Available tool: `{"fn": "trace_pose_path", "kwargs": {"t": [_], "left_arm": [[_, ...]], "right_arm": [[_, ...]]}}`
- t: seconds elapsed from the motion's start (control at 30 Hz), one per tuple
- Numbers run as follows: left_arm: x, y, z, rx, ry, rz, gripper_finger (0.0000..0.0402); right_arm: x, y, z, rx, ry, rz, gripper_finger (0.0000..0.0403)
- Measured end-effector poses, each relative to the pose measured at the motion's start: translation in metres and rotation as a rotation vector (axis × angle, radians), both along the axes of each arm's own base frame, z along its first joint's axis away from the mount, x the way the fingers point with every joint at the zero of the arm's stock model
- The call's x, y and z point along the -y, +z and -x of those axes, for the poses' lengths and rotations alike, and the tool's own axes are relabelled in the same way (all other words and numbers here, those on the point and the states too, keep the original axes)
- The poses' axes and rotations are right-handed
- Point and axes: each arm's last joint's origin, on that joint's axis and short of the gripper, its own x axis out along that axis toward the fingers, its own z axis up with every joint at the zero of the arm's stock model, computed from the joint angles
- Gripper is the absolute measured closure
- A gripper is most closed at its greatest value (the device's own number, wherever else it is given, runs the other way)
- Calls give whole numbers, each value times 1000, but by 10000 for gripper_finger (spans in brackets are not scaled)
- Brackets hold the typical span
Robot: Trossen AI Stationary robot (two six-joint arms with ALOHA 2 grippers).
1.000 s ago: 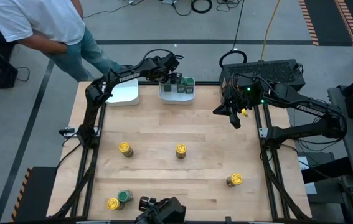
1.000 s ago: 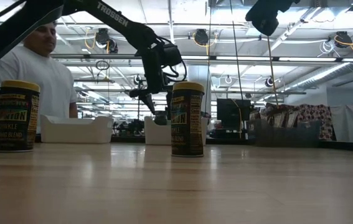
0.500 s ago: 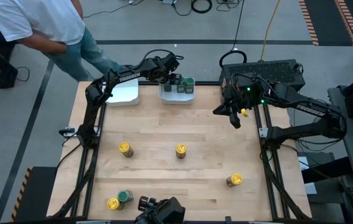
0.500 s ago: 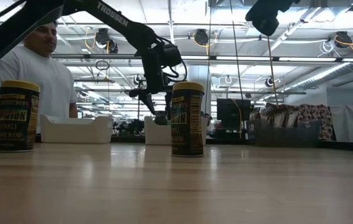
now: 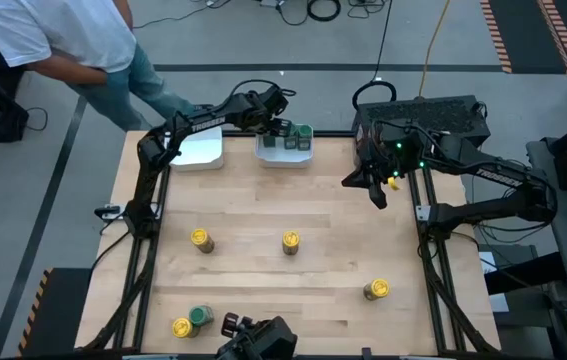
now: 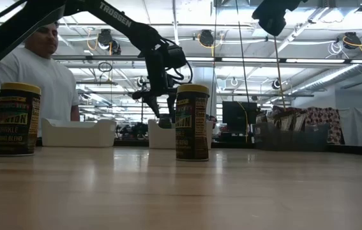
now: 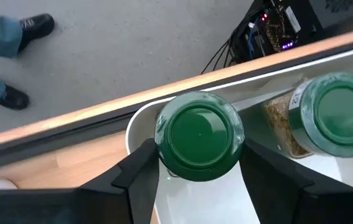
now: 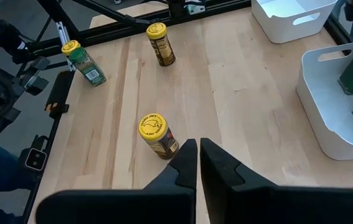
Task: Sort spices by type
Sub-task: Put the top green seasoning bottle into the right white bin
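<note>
Three green-lidded spice jars stand in the white tray (image 5: 285, 152) at the table's far edge. My left gripper (image 5: 281, 128) reaches down into that tray, with one green-lidded jar (image 7: 199, 137) between its fingers; the other two jars stand beside it. Yellow-lidded jars (image 5: 200, 238) (image 5: 290, 240) (image 5: 376, 289) stand loose on the table. At the near left, a yellow-lidded jar (image 5: 181, 327) stands next to a green-lidded one (image 5: 201, 315). My right gripper (image 5: 376, 193) hangs shut and empty above the table's right side. My left gripper has the green-lidded jar between its two fingers (image 7: 144, 167), which meet the jar's opposite sides just under the lid's rim (image 7: 159, 149). The lid hides the contact itself. The fingers slant steeply down from above. The jar stands upright in the tray's corner (image 7: 145, 115).
A second white tray (image 5: 198, 150) stands left of the first at the far edge. A person (image 6: 34, 70) stands beyond the table's far left corner. Bare wood lies between the trays and the loose jars. A black box (image 5: 433, 115) sits behind the right arm.
</note>
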Motion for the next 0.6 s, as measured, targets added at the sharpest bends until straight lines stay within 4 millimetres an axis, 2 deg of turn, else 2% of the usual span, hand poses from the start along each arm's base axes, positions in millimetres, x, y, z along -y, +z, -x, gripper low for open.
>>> {"fn": "trace_pose_path", "kwargs": {"t": [0.13,0.6], "left_arm": [[0,0,0,-41,-86,-20,193],[3,1,-1,-194,-622,-77,194]], "right_arm": [[0,0,0,-3,0,-1,403],[0,-1,0,-7,-1,-2,403]]}}
